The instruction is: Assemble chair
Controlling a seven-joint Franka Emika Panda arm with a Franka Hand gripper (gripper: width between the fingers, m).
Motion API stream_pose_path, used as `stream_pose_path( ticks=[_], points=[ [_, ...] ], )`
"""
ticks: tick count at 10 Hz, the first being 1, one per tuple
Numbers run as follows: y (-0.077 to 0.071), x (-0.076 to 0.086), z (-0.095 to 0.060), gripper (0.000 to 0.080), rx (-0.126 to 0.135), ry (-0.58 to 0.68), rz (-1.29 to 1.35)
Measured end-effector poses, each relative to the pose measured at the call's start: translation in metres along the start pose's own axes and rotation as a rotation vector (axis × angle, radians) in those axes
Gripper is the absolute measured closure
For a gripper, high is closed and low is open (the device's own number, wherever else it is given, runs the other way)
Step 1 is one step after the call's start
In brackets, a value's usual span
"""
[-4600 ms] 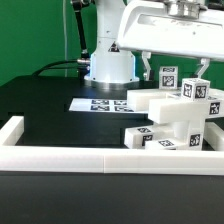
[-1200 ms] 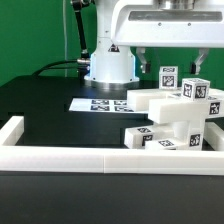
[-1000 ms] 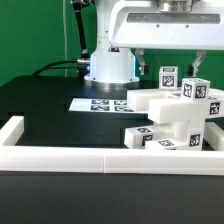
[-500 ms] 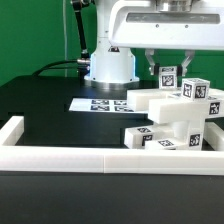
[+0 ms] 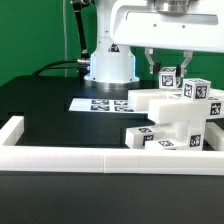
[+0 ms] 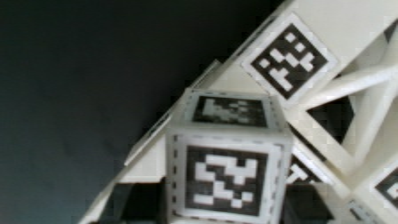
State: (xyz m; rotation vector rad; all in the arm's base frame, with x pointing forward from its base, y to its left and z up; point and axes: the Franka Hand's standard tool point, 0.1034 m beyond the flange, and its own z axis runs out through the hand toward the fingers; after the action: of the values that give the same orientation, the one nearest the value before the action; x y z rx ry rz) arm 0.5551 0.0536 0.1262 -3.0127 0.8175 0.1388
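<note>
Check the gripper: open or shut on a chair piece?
Shut on the tagged post: the gripper fingers sit against both its sides in the exterior view.

A green wall (image 5: 30, 35) fills the upper left of the frame behind a black counter (image 5: 50, 105), edged in front by a white border rail (image 5: 100, 157).

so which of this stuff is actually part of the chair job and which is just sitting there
Part of the job:
- chair pieces
- tagged post, with the gripper shut on it

Just there:
- marker board
- white border rail
</note>
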Motion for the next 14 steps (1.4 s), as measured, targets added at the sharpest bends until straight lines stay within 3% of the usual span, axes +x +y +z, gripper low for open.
stream_pose_path(
  ticks=[14],
  points=[
    [-0.0037,-0.002,-0.0003,0.0511,0.002,-0.001,0.837]
  ],
)
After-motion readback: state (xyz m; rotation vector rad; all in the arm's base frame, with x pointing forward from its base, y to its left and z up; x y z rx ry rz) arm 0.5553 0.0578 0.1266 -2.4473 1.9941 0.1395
